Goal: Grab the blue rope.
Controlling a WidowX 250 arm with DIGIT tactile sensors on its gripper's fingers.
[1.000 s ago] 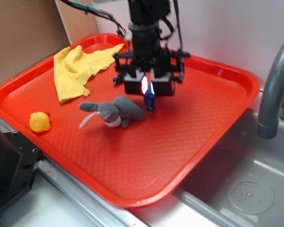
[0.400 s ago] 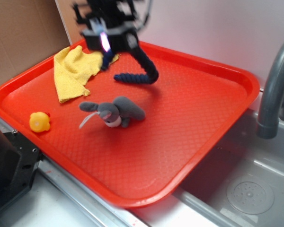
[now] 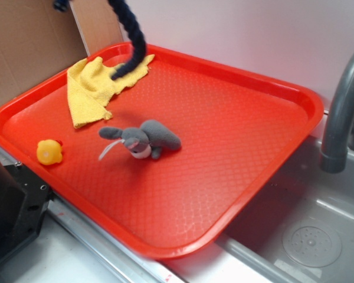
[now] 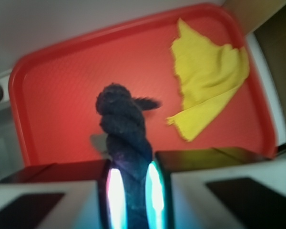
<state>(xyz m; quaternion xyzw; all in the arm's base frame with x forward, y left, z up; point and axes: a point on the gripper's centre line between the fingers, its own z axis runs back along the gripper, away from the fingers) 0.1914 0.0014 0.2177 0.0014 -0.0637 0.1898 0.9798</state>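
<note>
My claw (image 4: 129, 191) is clamped on the blue rope (image 4: 124, 138), which hangs from it high over the red tray (image 3: 236, 118). Its loose end dangles above the yellow cloth (image 3: 94, 85); grey plush toy (image 3: 143, 138) and yellow duck (image 3: 49, 151) lie below.

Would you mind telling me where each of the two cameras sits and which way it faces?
Exterior: raised off one corner of the red tray, looking down across it, past the grey plush toy and rubber duck; the robot's black base visible at the left edge.
Wrist: mounted behind the gripper, looking down past its fingers, which clamp the blue rope.
Shared: rope, tray, yellow cloth.
</note>
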